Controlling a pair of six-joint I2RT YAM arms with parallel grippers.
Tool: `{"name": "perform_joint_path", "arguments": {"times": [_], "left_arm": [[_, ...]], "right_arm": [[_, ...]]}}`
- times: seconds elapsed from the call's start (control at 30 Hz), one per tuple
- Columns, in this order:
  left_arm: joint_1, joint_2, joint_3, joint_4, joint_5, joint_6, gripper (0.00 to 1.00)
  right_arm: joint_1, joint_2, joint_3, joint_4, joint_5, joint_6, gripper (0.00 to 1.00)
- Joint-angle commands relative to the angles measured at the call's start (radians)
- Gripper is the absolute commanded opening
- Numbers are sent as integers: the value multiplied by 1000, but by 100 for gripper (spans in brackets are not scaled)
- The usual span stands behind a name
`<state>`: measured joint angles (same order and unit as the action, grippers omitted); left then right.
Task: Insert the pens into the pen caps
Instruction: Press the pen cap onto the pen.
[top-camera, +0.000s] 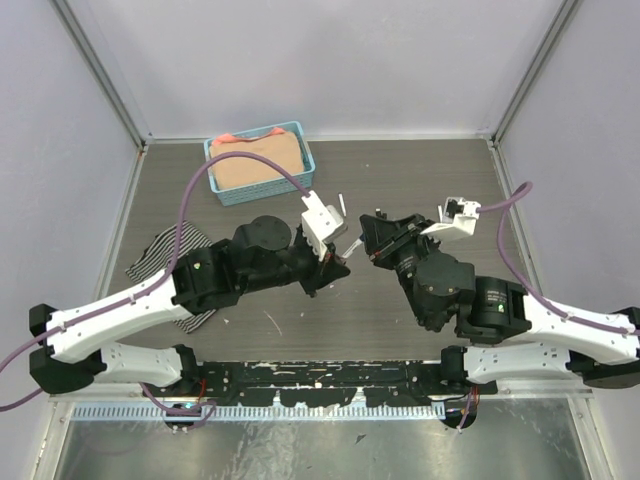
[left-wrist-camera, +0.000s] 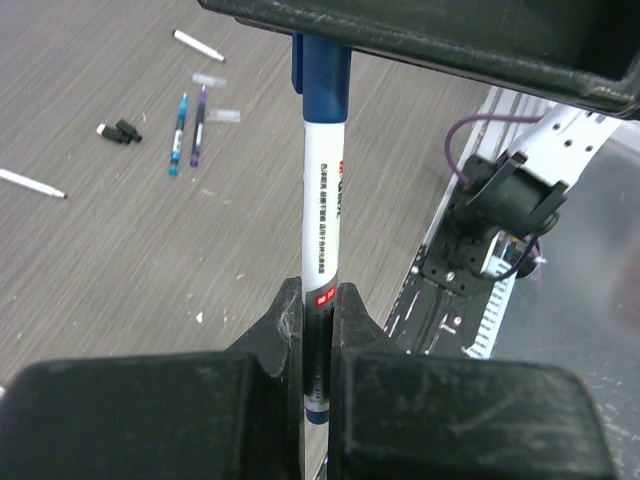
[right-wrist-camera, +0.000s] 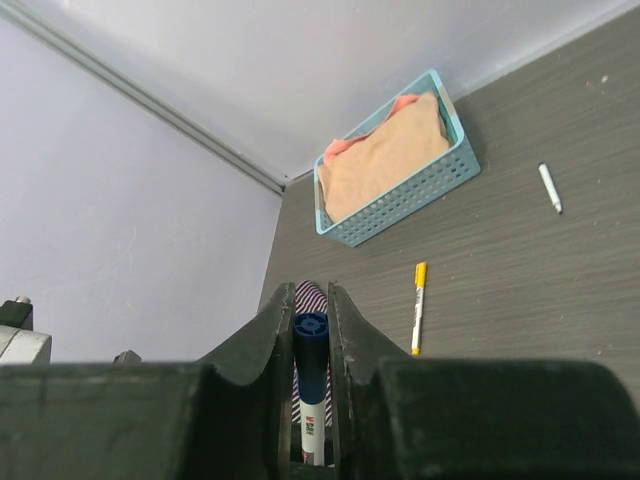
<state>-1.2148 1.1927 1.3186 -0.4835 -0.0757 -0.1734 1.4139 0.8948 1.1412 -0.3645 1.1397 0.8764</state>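
Off to the left, the blue basket (top-camera: 230, 197) and the striped cloth (top-camera: 165, 255) sit well apart from the work, so I ignore them. On the table (left-wrist-camera: 120, 260), at the left of my left wrist view, loose pens (left-wrist-camera: 197, 125) and small black caps (left-wrist-camera: 118, 131) wait their turn. My left gripper (left-wrist-camera: 318, 295) is pinched narrow on the lower barrel of a white pen (left-wrist-camera: 322, 200), held in the air between the arms with its top towards the other arm. That top wears a blue cap (left-wrist-camera: 326, 80), and the right gripper (right-wrist-camera: 310, 300) is clamped tight around it, end-on to the pen. I judge the two grips are opposed along one axis so I can press cap and pen fully home. To the left, a yellow-ended pen (right-wrist-camera: 420, 305) lies on the table.
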Motion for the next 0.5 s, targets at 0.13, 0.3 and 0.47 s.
{"name": "perform_joint_path", "arguments": {"times": [0.13,0.3,0.47], "left_arm": [[28,-12,-36,273,-66,-58,0],[27,-6,-56,241,-71,-55,0],[28,-9,-90,232,-62,-62,0]], "right_arm": [[65,46,126,26,-151,-254,24],[65,13,145,63,-124,-320,40],[66,1,170,67,-94,-363,52]]}}
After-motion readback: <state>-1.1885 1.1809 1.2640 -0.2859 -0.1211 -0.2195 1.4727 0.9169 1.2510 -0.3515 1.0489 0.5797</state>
